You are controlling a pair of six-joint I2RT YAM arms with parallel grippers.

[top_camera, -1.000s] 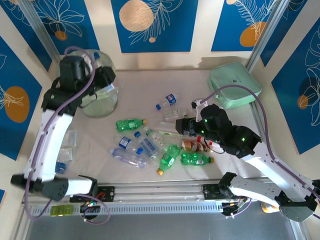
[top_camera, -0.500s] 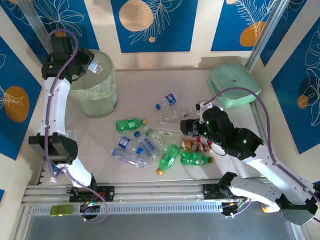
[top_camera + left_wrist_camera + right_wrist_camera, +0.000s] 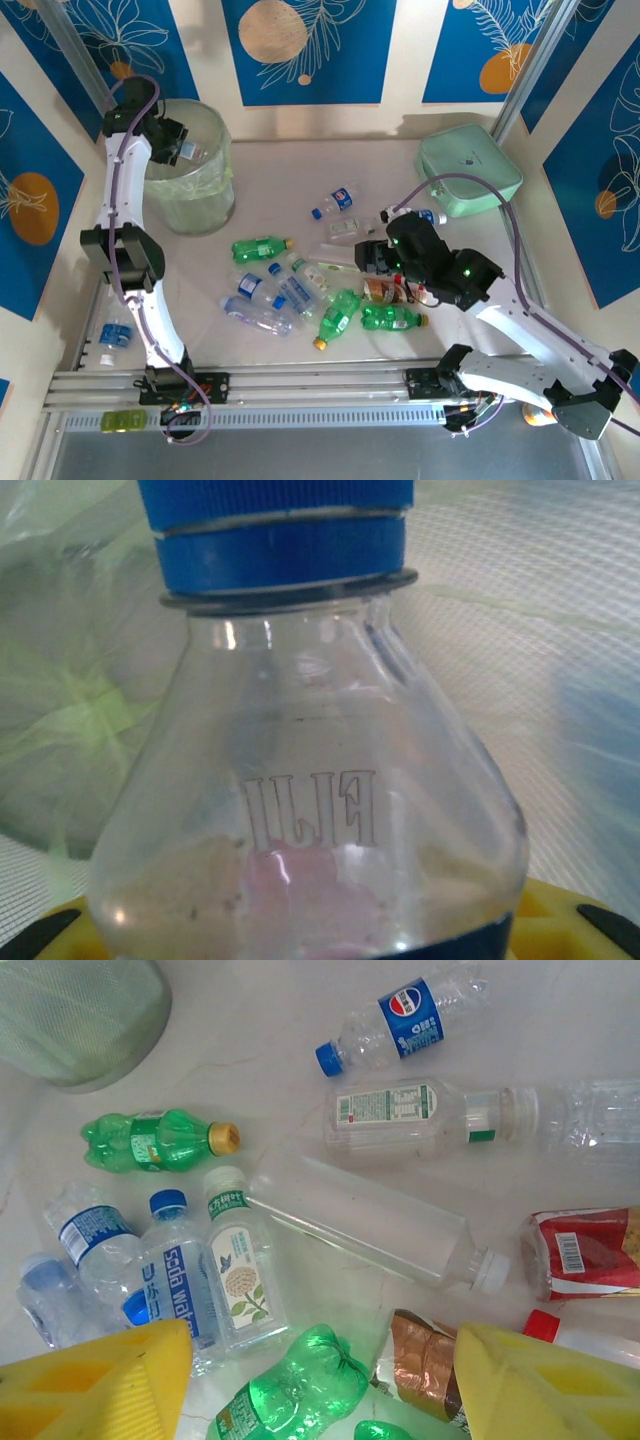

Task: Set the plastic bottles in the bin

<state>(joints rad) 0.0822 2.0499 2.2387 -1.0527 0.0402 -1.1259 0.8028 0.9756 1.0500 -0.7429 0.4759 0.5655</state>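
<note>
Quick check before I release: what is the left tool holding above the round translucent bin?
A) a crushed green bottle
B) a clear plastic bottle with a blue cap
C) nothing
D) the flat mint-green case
B: the left wrist view shows a clear plastic bottle with a blue cap gripped in the left tool, above the round translucent bin lined with a pale green bag.

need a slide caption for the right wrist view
Open right gripper hovers above crushed plastic bottles scattered on the table.

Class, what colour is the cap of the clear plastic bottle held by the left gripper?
Blue cap, clearest in the left wrist view.
</note>
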